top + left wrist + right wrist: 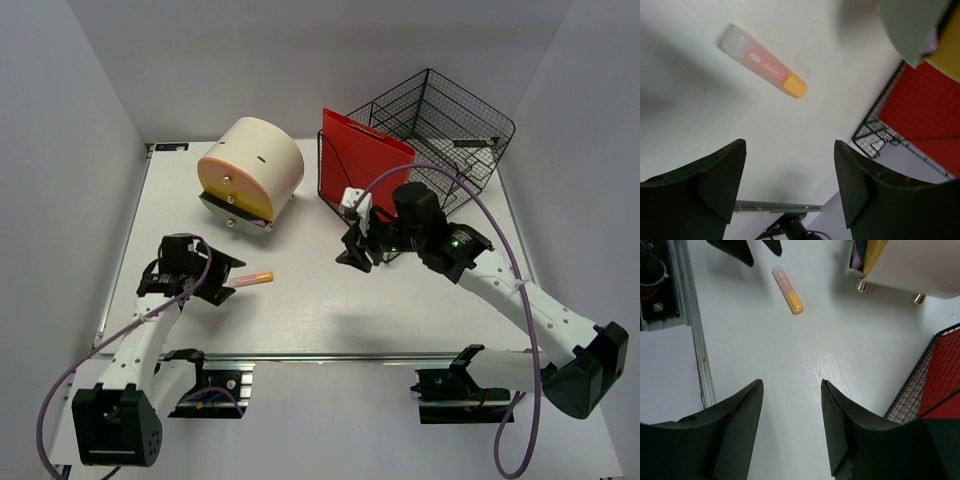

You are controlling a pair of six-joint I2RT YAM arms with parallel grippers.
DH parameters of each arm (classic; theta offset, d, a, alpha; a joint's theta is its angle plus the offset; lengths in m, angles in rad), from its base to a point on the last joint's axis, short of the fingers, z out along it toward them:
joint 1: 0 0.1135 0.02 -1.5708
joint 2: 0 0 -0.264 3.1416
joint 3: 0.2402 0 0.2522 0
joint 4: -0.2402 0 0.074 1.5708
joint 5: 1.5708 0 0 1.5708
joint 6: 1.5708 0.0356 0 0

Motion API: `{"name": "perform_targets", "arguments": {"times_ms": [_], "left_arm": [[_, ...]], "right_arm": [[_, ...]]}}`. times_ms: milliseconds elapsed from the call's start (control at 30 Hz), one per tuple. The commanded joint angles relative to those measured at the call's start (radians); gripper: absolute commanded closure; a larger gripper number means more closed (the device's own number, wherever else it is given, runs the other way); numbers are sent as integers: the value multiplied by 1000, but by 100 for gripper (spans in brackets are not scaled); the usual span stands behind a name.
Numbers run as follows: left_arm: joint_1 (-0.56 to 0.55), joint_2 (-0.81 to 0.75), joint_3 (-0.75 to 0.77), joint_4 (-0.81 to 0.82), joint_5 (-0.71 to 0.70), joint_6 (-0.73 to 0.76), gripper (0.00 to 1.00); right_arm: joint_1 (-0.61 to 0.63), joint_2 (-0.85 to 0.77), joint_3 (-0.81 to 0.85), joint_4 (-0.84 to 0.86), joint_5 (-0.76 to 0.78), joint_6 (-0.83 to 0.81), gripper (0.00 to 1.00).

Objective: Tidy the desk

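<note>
The desk is a wide white tabletop. A translucent pink marker with an orange cap lies on its left part. My left gripper is open and empty, its tips just left of the marker; in the left wrist view the marker lies ahead of the open gripper. My right gripper is open and empty over the middle of the desk, in front of the wire basket. In the right wrist view the marker lies far ahead.
A cream rounded organizer stands at the back left. A black wire basket at the back right holds a red folder. A metal rail runs along the near edge. Grey walls surround the desk.
</note>
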Motion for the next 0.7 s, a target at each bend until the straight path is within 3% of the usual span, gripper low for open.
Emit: {"name": "perform_targets", "arguments": {"times_ms": [0,367,667], "left_arm": [[-10,62,67,-101,-114,-125,19],[-86,491,264,-197,-237,-211,18],[-129,571,301,-191,-298,-300,23]], "right_arm": [[-11,-74,-2,135,-59,32,44],[-14,-114,-47,141,-57,12,44],[-23,-123,-56,143,-52,-3,44]]}}
